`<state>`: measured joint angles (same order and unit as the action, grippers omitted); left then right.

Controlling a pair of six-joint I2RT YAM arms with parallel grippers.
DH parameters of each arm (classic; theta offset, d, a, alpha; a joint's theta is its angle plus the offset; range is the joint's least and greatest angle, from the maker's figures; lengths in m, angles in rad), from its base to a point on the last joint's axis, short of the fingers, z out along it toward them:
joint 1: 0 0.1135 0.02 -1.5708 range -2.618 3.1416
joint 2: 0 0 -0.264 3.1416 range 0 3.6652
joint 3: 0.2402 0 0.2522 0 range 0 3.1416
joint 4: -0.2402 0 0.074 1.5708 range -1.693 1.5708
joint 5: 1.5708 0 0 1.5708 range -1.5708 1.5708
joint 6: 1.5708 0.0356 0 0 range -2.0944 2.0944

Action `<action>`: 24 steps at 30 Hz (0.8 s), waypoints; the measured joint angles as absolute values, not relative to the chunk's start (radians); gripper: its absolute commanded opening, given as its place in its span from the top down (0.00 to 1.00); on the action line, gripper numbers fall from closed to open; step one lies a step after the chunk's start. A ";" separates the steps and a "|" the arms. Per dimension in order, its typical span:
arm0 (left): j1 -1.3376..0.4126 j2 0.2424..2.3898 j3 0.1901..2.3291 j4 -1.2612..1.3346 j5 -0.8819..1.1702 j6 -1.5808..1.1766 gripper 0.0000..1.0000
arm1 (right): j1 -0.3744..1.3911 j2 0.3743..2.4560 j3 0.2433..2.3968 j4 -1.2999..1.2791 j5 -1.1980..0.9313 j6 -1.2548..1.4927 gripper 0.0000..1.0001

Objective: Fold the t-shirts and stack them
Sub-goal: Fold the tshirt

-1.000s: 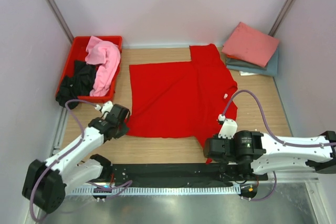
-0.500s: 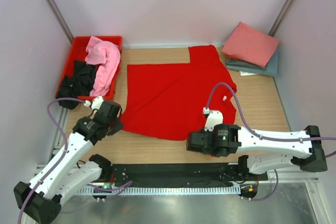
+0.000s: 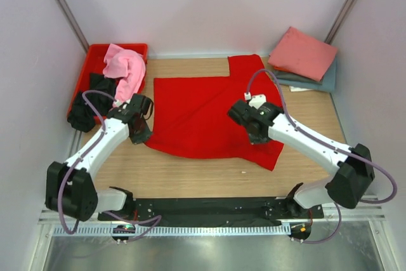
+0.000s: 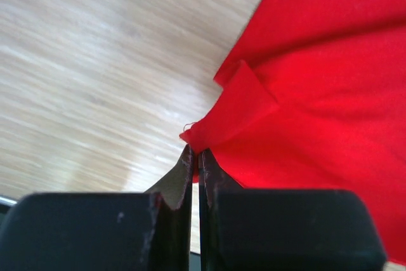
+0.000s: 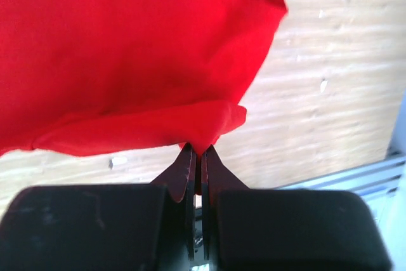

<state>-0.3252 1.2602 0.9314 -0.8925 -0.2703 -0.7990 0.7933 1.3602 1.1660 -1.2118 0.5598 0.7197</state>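
The left fingers (image 4: 180, 185) and right fingers (image 5: 179, 171) are clenching the bright red t-shirt (image 3: 196, 115) hem, carrying it farther across the table (image 3: 190, 176) than before.

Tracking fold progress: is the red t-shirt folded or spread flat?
Partly folded: left hand and right hand each pinch a lifted edge of the red t-shirt, cloth doubling over there; the rest lies flat.

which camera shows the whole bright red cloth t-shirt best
The top external view: the bright red cloth t-shirt appears almost whole, spread on the wooden table. Each wrist view shows only the edge pinched by the left end effector or the right end effector.
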 measured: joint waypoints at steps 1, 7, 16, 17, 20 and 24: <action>-0.312 1.290 0.948 -0.887 -0.265 -0.783 1.00 | 0.780 1.388 1.187 -1.200 0.562 0.675 0.99; -0.270 1.424 1.027 -0.841 -0.212 -0.739 1.00 | 0.694 1.498 1.295 -1.150 0.610 0.490 0.99; -0.262 1.532 1.096 -0.826 -0.186 -0.719 1.00 | 0.592 1.634 1.423 -1.087 0.703 0.310 0.99; -0.261 1.541 1.101 -0.824 -0.186 -0.717 1.00 | 0.587 1.659 1.435 -1.083 0.712 0.297 0.99; -0.259 1.572 1.122 -0.826 -0.188 -0.714 1.00 | 0.575 1.732 1.464 -1.066 0.731 0.270 0.99; -0.257 1.619 1.163 -0.829 -0.197 -0.705 1.00 | 0.551 1.817 1.497 -1.048 0.748 0.245 0.99</action>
